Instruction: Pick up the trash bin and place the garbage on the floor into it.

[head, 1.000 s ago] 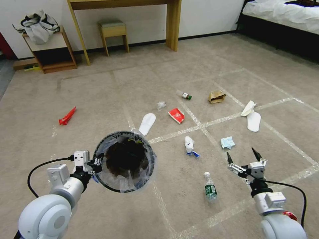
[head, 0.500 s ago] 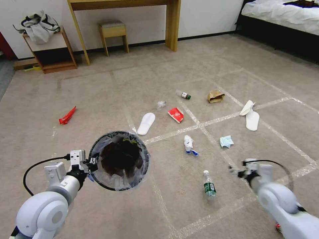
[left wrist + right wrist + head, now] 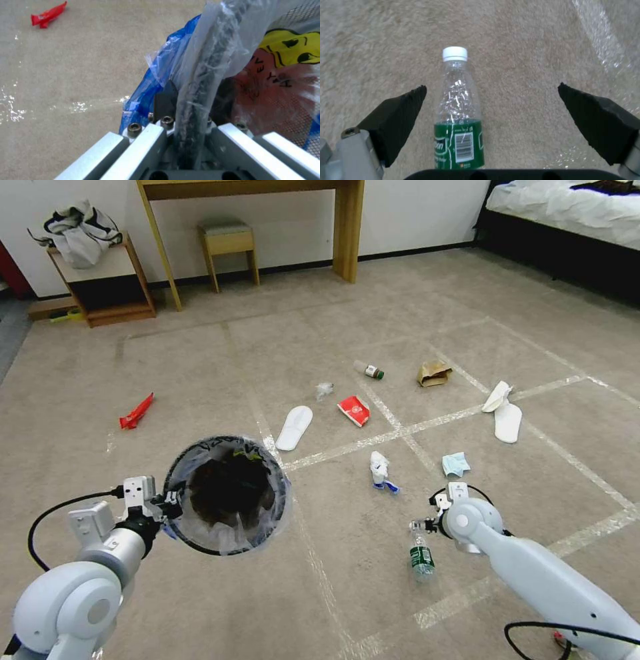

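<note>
The left claw point(image 3: 186, 110) pinches the trash bin point(image 3: 223, 493) rim. The right claw point(image 3: 491, 112) is spread over the bottle point(image 3: 458, 110), which sits off-centre and could roll away.

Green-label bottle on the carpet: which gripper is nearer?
Right. The right gripper hovers open just above the green-label bottle, fingers either side of it. The left gripper is well off to the bottle's left, clamped on the trash bin rim.
</note>
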Controlling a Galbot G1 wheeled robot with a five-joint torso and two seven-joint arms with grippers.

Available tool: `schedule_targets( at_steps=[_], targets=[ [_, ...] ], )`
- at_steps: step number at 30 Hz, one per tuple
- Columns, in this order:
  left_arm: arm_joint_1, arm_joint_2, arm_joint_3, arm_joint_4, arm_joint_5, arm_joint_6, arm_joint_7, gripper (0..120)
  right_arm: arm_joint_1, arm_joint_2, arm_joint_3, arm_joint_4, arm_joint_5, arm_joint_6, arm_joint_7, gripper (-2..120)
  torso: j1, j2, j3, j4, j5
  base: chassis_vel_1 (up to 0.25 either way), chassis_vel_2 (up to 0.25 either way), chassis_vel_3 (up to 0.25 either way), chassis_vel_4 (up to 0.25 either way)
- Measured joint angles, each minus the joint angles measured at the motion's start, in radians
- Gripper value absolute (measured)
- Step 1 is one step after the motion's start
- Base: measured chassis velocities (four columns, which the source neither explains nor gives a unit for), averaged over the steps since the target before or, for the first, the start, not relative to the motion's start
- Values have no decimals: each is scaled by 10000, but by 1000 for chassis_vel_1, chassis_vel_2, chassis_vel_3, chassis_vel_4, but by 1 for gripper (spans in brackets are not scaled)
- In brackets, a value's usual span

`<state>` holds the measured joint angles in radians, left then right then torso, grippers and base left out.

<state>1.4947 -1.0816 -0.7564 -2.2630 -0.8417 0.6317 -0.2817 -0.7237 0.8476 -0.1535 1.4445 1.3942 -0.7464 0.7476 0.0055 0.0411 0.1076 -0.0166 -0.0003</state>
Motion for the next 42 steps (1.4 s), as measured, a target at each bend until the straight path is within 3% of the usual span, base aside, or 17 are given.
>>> schedule_targets(
  at_steps=[6,13,18,37,42],
  targets=[
    [30,-66,70,125,155,-28,120,0,-231,661,342,-783,647,54,567,100,0,-1,0,2,6,0,0,0,0],
    [-15,35,134,294,163,-45,156,0,-736,757,762,-1227,151,85,362,100,-1,0,-2,0,0,0,0,0,0],
    [-52,38,332,421,265,-58,222,0,-945,919,969,-1273,-56,102,185,100,-1,0,-2,2,0,0,0,0,0],
    [-88,-46,391,686,482,-144,441,0,-965,1139,721,-688,-54,102,359,100,-1,-1,-1,3,3,0,0,0,0],
    [-38,-106,348,793,575,-195,565,0,-956,1549,579,-1025,-375,102,328,100,-1,-1,0,2,4,0,0,0,0]
  ],
)
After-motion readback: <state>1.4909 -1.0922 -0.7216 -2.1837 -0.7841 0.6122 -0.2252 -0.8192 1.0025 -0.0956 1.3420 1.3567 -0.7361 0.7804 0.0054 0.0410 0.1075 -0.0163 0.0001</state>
